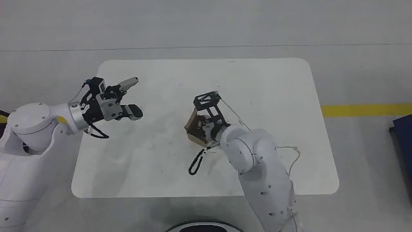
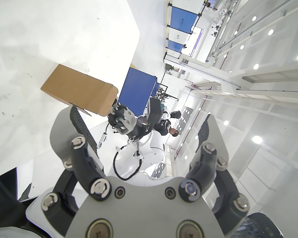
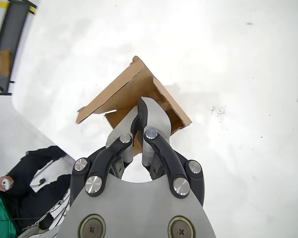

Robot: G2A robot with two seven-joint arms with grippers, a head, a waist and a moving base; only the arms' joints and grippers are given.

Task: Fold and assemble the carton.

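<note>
Right gripper (image 3: 142, 105) first: its fingers are drawn in narrow, pads nearly meeting, and from the wrist camera I read them as pinched on a wall at the open end of the carton (image 3: 124, 92), with brown board showing between the finger bases. That arm comes up from the near edge of the table (image 1: 277, 84), elbow bent, wrist tucked down toward the table's middle. From above, the carton (image 1: 192, 127) sits near the centre of the table, tilted, with the right gripper (image 1: 207, 127) just beside it and touching. Over on my left side, the left gripper (image 1: 135, 95) hangs spread wide and holds nothing, well apart from the carton, above the table's left part. Its forearm reaches in from the left edge and its fingers point across toward the carton (image 2: 77, 87).
</note>
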